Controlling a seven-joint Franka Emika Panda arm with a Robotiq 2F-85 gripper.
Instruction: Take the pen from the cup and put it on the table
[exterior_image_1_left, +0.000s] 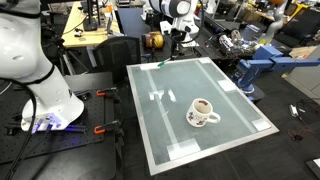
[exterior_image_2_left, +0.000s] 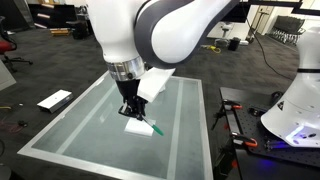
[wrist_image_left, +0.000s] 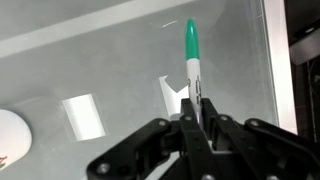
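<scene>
Pen (wrist_image_left: 192, 52) sat pinched by the gripper (wrist_image_left: 197, 108), jaws closed on it, low over the table (exterior_image_2_left: 188, 120) and well apart from the cup (exterior_image_1_left: 203, 112). I judged it best to ease down until it touched, then open slowly so it wouldn't roll.

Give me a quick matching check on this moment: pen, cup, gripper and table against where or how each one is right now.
Things:
1. pen
2. cup
3. gripper
4. table

States:
A. shut on the pen
B. stands upright on the table, well apart from the gripper
C. pale frosted surface under the cup
D. out of the cup, clamped in the gripper, green end sticking out

Pairs: 1-D, 2-B, 3-A, 4-C.
</scene>
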